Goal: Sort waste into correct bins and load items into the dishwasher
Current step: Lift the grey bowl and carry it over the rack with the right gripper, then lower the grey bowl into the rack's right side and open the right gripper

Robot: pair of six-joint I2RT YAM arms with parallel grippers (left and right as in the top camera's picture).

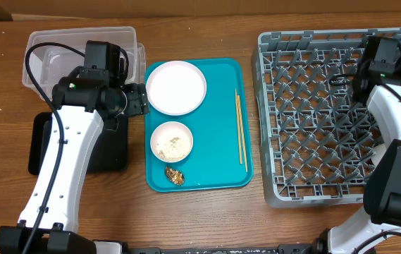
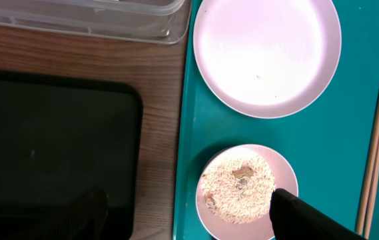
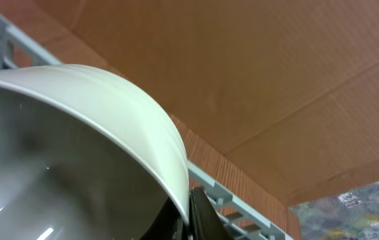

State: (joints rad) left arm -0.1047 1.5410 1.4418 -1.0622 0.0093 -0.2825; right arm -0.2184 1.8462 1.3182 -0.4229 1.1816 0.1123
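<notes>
My left gripper (image 2: 189, 220) is open and empty, high over the seam between the black tray (image 2: 49, 147) and the teal tray (image 2: 188, 127). Its right finger overlaps the rim of a small white bowl (image 2: 282, 175) holding rice grains (image 2: 232, 200) and brown bits. The large white plate (image 1: 176, 87), brown food scrap (image 1: 175, 176) and chopsticks (image 1: 240, 130) lie on the teal tray. My right gripper (image 3: 188, 200) is shut on the rim of a pale bowl (image 3: 76, 147) above the grey dish rack (image 1: 313, 106). The wrapper, tissue and cup are out of view.
The clear tub (image 1: 80, 49) stands at the back left, behind the black tray (image 1: 112, 152). My right arm (image 1: 397, 113) reaches over the rack's right side, with a white object (image 1: 380, 152) partly hidden beneath it. Cardboard shows behind the rack in the right wrist view.
</notes>
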